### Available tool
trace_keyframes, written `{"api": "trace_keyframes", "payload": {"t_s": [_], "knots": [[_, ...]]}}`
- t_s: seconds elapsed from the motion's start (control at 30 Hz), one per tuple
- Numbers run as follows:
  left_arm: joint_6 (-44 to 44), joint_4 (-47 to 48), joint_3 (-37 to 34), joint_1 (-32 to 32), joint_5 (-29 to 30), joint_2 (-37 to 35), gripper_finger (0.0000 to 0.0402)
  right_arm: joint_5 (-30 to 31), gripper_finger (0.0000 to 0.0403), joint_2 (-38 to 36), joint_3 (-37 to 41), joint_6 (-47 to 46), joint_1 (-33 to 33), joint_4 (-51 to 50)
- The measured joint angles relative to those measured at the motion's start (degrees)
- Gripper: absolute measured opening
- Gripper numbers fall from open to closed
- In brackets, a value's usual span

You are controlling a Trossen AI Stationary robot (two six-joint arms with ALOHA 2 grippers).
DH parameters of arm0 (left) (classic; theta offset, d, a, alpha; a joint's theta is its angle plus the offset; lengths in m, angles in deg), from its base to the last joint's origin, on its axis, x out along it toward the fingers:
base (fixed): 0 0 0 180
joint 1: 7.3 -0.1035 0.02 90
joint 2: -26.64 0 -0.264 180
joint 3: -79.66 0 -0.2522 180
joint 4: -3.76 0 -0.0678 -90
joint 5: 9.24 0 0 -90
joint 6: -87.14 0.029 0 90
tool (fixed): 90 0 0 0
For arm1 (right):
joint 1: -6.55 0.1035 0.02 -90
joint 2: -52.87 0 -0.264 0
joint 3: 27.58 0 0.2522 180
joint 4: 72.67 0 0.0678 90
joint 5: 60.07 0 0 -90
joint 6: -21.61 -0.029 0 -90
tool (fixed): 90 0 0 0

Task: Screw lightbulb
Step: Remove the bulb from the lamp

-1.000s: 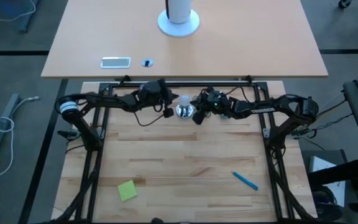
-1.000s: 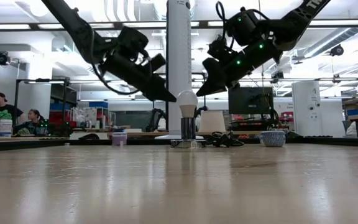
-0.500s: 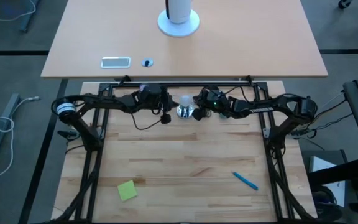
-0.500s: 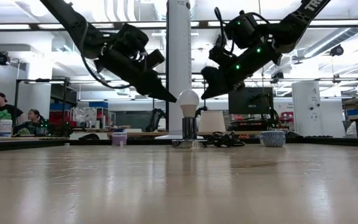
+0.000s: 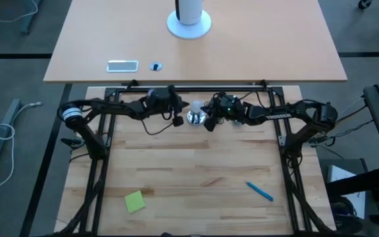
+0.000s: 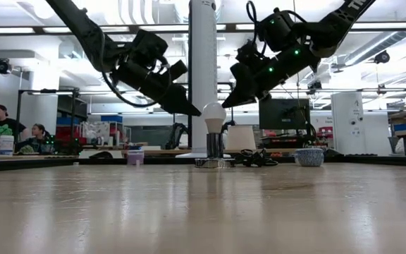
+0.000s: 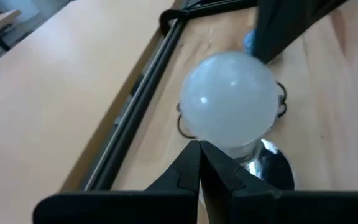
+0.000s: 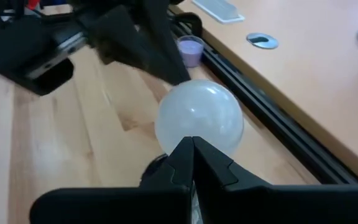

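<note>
Standing upright in its shiny socket (image 6: 213, 145) near the worktop's (image 5: 196, 171) far edge, the lightbulb (image 6: 213, 113) sits directly between the two grippers, level with their tips in the low view. That placement looks deliberate: the socket base holds the bulb vertical, so either arm can reach its rounded top from the side.

The left gripper (image 6: 191, 111) angles down with its tip just beside the bulb's globe; whether it touches cannot be told. In the left wrist view its fingers (image 7: 191, 168) are pressed together, clenched on nothing, with the bulb just ahead of them. The right gripper (image 6: 230, 101) mirrors it from the other side, its tip right at the bulb, and its fingers (image 8: 192, 158) are likewise closed on nothing.

With both grippers shut beside the bulb rather than around it, no twisting grasp exists now; one would probably need to open and enclose the globe before turning.
</note>
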Motion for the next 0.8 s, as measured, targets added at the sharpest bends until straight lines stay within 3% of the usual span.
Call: {"api": "trace_keyframes", "payload": {"t_s": [0.33,0.43,0.57,0.67,0.8], "knots": [[-0.07,-1.26,0.0,0.13,-4.34,0.95,0.0,3.16,0.0,0.0,0.04,0.57,-0.74,0.05],[-0.11,-1.41,0.0,0.41,-9.31,0.95,0.0,6.81,0.0,0.0,0.11,0.78,-0.8,0.06],[-0.09,-0.97,0.0,0.55,-15.64,-0.18,0.0,7.14,0.0,-0.82,0.15,1.19,-0.71,-0.4],[-0.09,-1.2,0.0,0.48,-12.48,-0.69,0.0,4.4,0.0,-1.79,0.15,1.2,-0.64,-1.55],[0.09,-1.19,-0.04,0.47,-1.39,-0.57,0.0,-0.82,0.0,-1.97,0.15,0.33,-0.6,-2.11]]}}
